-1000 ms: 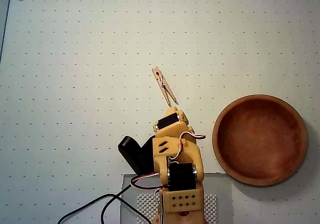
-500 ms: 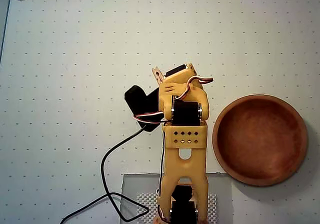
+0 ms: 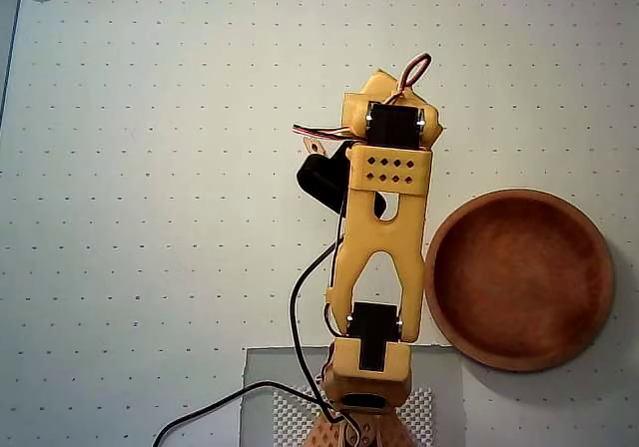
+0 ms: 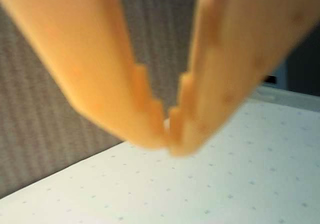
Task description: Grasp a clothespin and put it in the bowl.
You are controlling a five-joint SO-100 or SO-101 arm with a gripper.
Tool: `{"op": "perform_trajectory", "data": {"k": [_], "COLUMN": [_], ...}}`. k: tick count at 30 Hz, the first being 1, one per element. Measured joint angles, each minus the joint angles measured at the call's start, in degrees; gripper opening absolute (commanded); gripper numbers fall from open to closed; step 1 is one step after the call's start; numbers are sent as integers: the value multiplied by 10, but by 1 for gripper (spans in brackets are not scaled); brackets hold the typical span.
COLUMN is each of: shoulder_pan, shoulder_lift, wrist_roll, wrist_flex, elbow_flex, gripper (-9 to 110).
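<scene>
In the overhead view only one tan end of the clothespin (image 3: pixel 314 149) shows, poking out at the left of the yellow arm (image 3: pixel 384 198), which lies stretched over the rest of it. The reddish-brown wooden bowl (image 3: pixel 519 199) sits empty to the right of the arm. The arm's upper parts hide the gripper in that view. In the wrist view my gripper (image 4: pixel 169 133) fills the frame, blurred, its two orange fingers (image 4: pixel 100 69) meeting at the tips with nothing between them, raised over the dotted white table. The clothespin is not in the wrist view.
A black camera housing (image 3: pixel 324 180) hangs at the arm's left side and a black cable (image 3: pixel 297 317) loops down to the base (image 3: pixel 359 407) on a grey mat. A grey striped wall (image 4: pixel 45 134) stands beyond the table's far edge.
The arm has unfolded and reached farther from its base, passing over the clothespin, which lay fully visible a second ago and is now almost covered. The bowl has not moved.
</scene>
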Motion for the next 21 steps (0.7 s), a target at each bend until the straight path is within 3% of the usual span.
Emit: {"op": "perform_trajectory", "data": {"k": [9,21], "shoulder_pan": [-21,-71], "shoulder_lift": [-1,-72], "wrist_roll": [-147,-179], "wrist_flex": [16,86], "elbow_flex": [-9,14], "gripper": [-2,-2]}}
